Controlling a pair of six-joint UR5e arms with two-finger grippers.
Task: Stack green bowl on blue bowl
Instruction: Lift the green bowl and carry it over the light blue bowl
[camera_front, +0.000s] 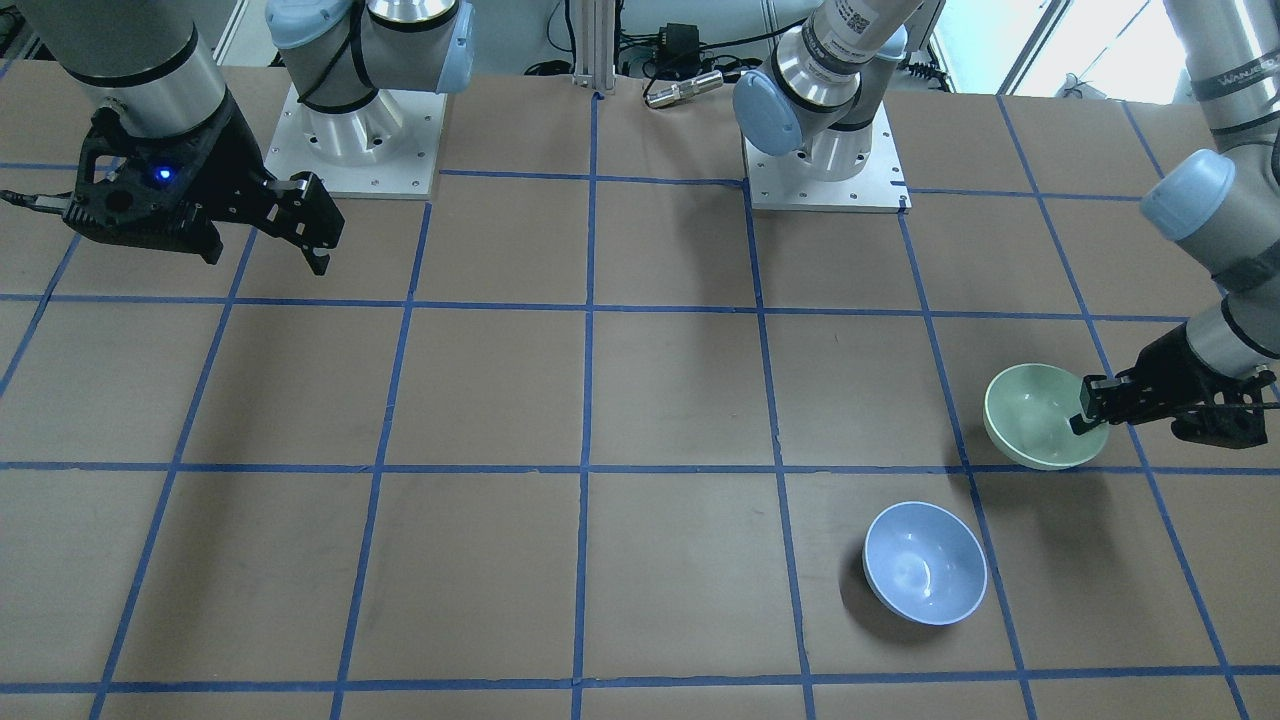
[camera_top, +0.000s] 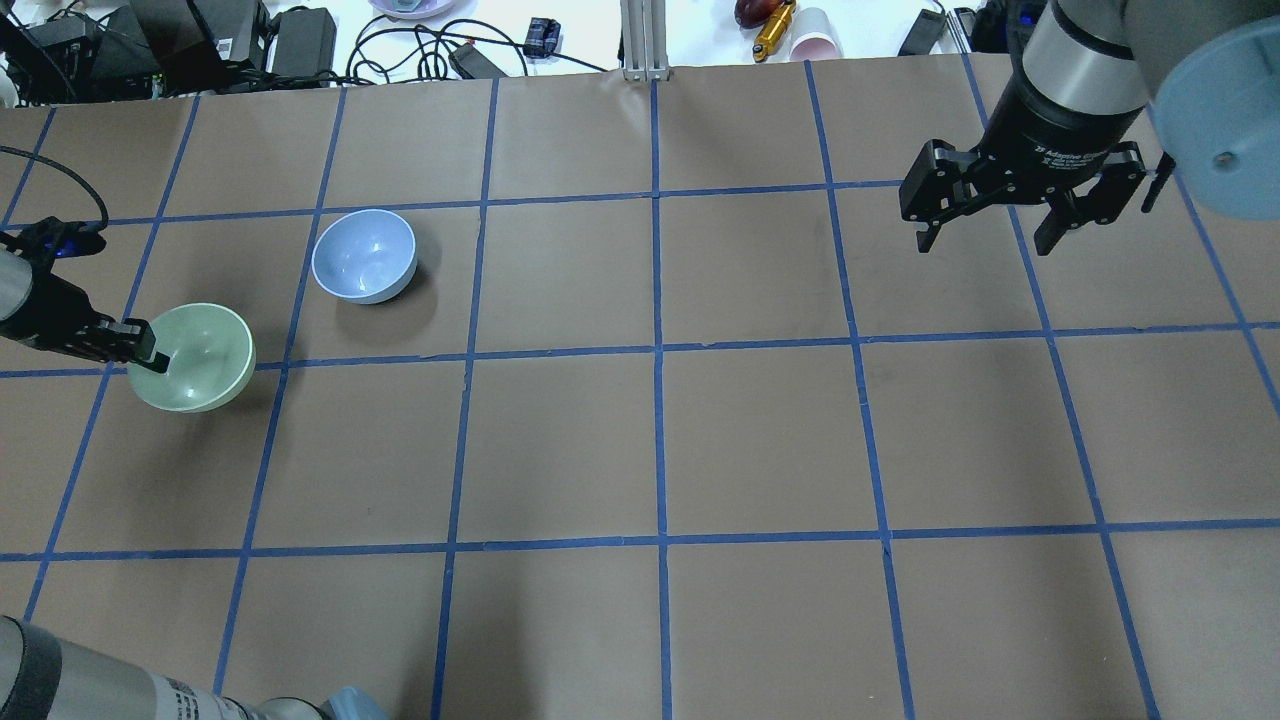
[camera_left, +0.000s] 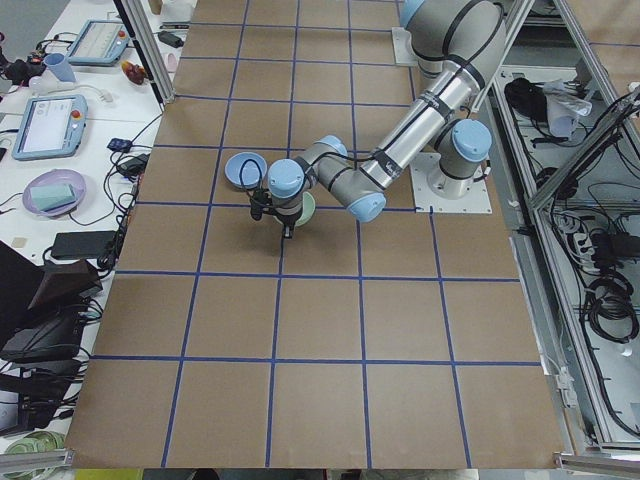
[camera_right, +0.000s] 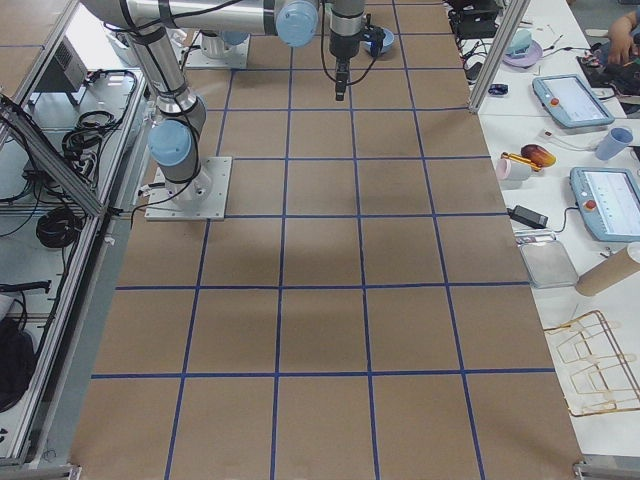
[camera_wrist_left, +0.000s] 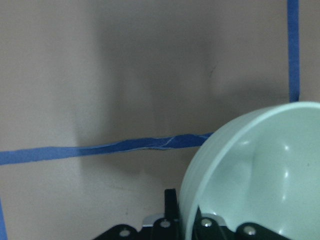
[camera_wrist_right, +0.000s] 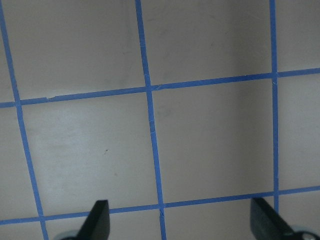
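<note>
Left gripper (camera_front: 1090, 405) is pinching the green bowl (camera_front: 1035, 418) by its rim, with the blue bowl (camera_front: 925, 563) waiting near.

The gripper is clamping the bowl's wall, one finger inside and one outside. The bowl is hanging tilted from it, seemingly clear of the table (camera_front: 640, 400). The blue bowl is sitting upright near the gripper's tip, past the green bowl and farther from the robot, not touching it. To stack well, the arm is likely needing to level the green bowl, centre it over the blue one's opening and lower gently before letting go, since a rim pinch may let it swing. The right gripper (camera_top: 985, 240) is hanging spread wide and holding nothing, well apart from both bowls.
</note>
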